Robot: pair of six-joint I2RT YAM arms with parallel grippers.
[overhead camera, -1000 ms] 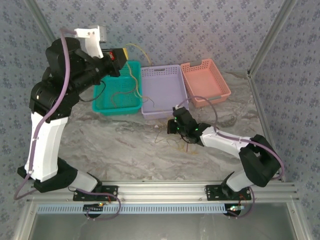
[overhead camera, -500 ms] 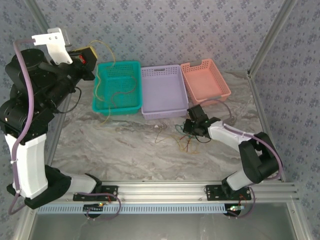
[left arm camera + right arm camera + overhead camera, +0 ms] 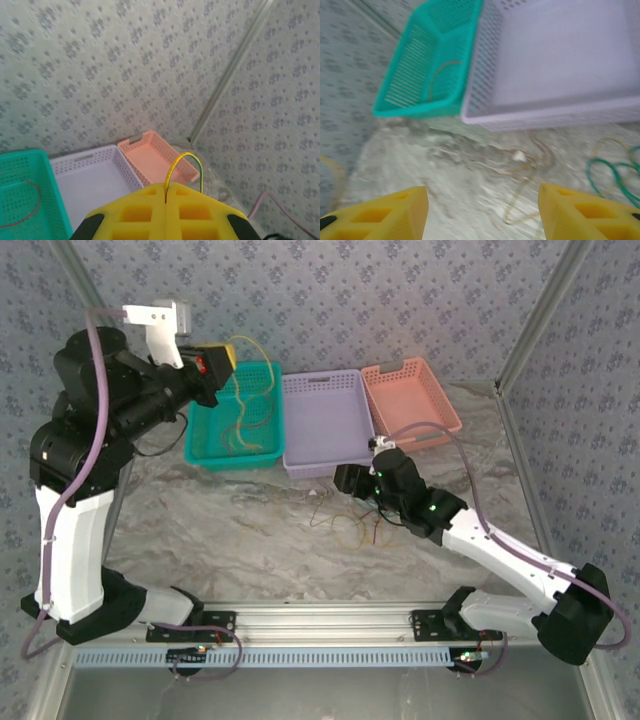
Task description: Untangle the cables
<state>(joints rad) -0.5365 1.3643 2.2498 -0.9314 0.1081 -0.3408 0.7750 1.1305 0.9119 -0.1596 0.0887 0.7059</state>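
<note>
**OP:** Status, left claw (image 3: 165,197)?

**TECH:** Fingers together, clamped on the yellow cable (image 3: 184,154). A short loop stands above the pads. Top view: the claw is raised at approx. 10 o'clock, over the far edge of the teal basket (image 3: 232,462). The strand hangs from it into that basket. Probable reason: height lifts the strand's slack clear of the other cables, w/ the basket beneath to receive it.

**OP:** Right claw (image 3: 482,210)?

**TECH:** Fingers apart, nothing btwn them. It is raised over the worktop (image 3: 230,530), facing 9 o'clock past the near wall of the lavender basket (image 3: 555,107).

**OP:** Pos. of remaining cables?

**TECH:** The clump (image 3: 348,527) lies on the worktop at 6 o'clock of the lavender basket, below the right claw. Right wrist view: green cable (image 3: 612,170) at 3 o'clock, pale strands (image 3: 537,162) near centre. A red strand (image 3: 437,70) lies inside the teal basket, apart from the clump.

**OP:** Next step, reqs.?

**TECH:** Judgement only: the open claw has to come down for a pick from the clump. Thin strands lying flat call for a low, centred approach. Risk: two strands caught in one closure.
</note>
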